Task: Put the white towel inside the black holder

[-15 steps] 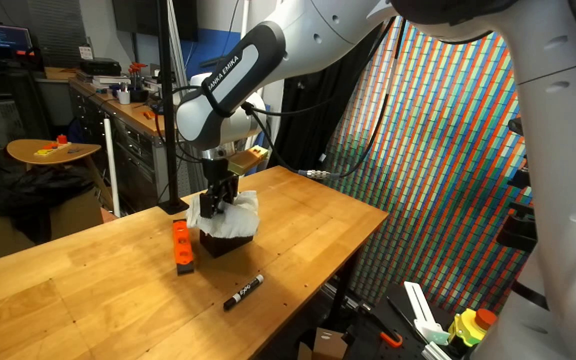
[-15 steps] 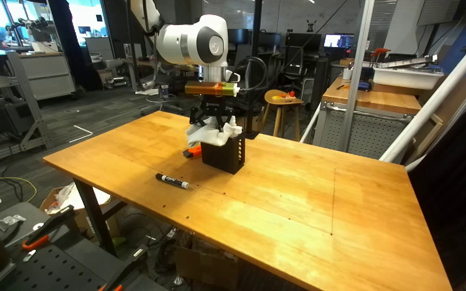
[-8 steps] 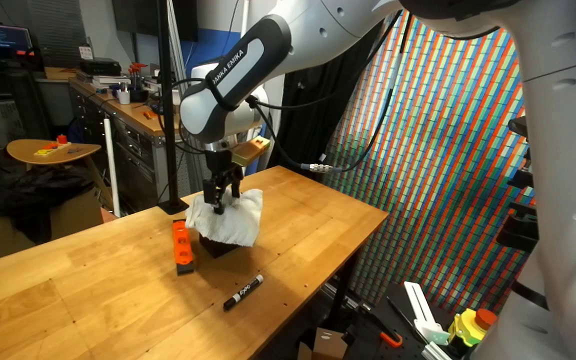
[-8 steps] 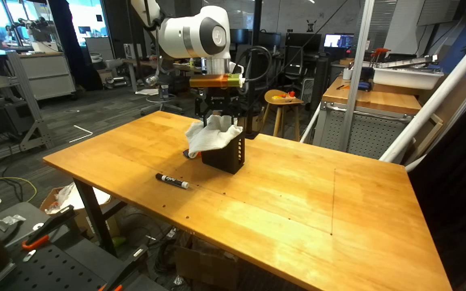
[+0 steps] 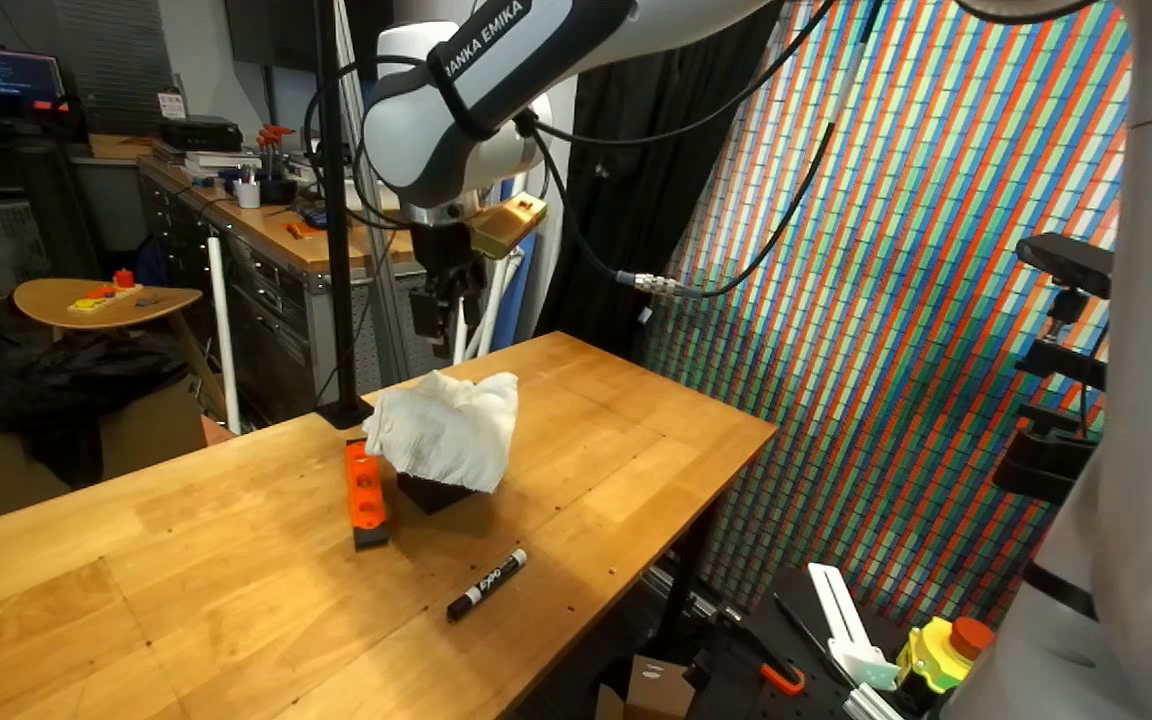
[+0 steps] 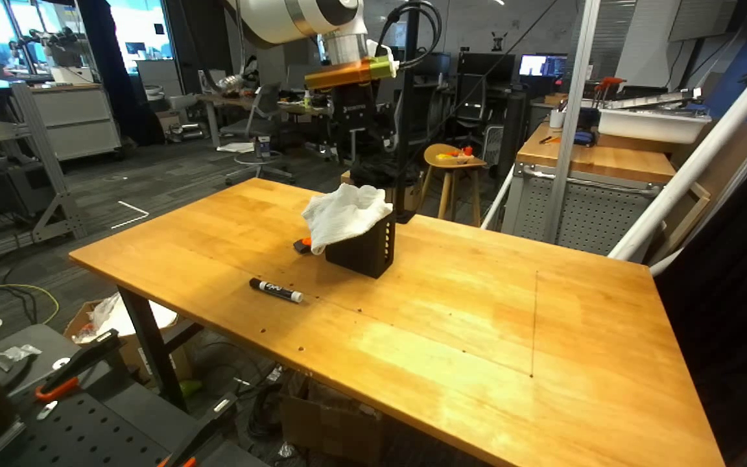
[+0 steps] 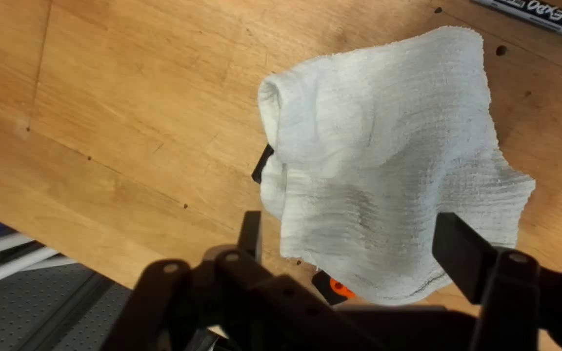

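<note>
The white towel (image 5: 446,430) lies draped over the top of the black holder (image 5: 433,492), as both exterior views show (image 6: 347,217). It covers the holder's opening and hangs down over its sides. The holder's lower front and slotted side (image 6: 360,253) stay visible. In the wrist view the towel (image 7: 383,161) hides all but a small dark corner of the holder (image 7: 262,165). My gripper (image 7: 350,231) is open, with its fingers wide apart and nothing between them. In the exterior views the gripper (image 5: 448,325) hangs above the towel, apart from it.
An orange level (image 5: 366,490) lies close beside the holder on the wooden table (image 5: 186,560). A black Expo marker (image 5: 486,585) lies nearer the table edge, also seen in the wrist view (image 7: 530,12). A black post (image 5: 336,250) stands at the table's edge near the gripper.
The gripper has opened, let go of the towel and risen well above it. The towel stays draped over the holder. The level and marker have not moved.
</note>
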`<state>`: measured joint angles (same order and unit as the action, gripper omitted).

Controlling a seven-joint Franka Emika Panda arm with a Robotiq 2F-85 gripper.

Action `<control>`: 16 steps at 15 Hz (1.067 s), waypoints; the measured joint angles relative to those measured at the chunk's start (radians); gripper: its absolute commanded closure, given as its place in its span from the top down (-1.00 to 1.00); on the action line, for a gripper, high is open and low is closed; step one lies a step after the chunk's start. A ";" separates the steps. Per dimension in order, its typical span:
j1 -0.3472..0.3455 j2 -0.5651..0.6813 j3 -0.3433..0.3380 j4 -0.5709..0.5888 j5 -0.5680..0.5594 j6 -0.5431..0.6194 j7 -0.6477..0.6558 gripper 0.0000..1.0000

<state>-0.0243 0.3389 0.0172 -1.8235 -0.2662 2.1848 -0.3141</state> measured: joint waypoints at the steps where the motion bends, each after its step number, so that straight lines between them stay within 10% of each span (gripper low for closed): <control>1: 0.003 -0.011 0.001 0.000 -0.004 -0.001 -0.001 0.02; 8: 0.033 -0.015 0.003 -0.001 -0.007 -0.009 0.021 -0.99; 16: 0.036 0.071 -0.016 0.047 -0.006 -0.019 0.142 -1.00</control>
<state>0.0117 0.4098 0.0010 -1.7764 -0.2725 2.1657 -0.1719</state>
